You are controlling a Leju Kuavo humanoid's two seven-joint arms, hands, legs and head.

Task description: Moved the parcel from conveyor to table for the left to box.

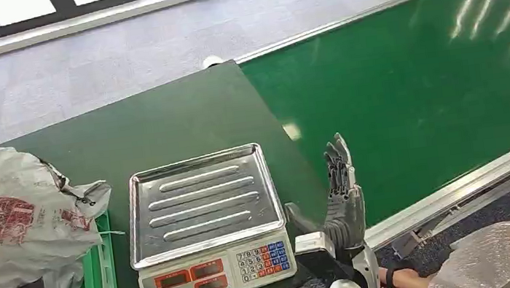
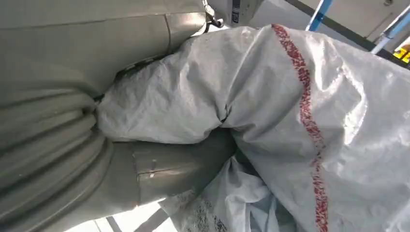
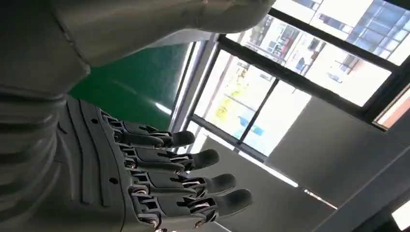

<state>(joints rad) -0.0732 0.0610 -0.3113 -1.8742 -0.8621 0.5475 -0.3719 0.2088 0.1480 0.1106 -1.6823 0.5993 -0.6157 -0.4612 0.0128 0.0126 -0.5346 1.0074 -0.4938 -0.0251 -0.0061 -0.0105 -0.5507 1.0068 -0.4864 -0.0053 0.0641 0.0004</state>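
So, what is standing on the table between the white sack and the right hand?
In the head view, a weighing scale with a bare steel pan stands on the green table, between the white sack and the right hand.

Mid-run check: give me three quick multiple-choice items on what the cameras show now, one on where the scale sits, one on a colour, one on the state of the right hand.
1. Where does the scale sit?
A. On the conveyor belt
B. On the dark green table, beside the belt
C. On the floor

2. What colour is the conveyor belt?
A. Black
B. Blue
C. Green

3. How is the right hand?
A. Open, fingers straight, holding nothing
B. Gripping a parcel
C. Pressing the scale keys

Answers:
1 B: the scale stands on the table, its steel pan bare.
2 C: the belt's glossy surface is bright green in the head view.
3 A: the right wrist view shows the fingers extended and apart, nothing between them.
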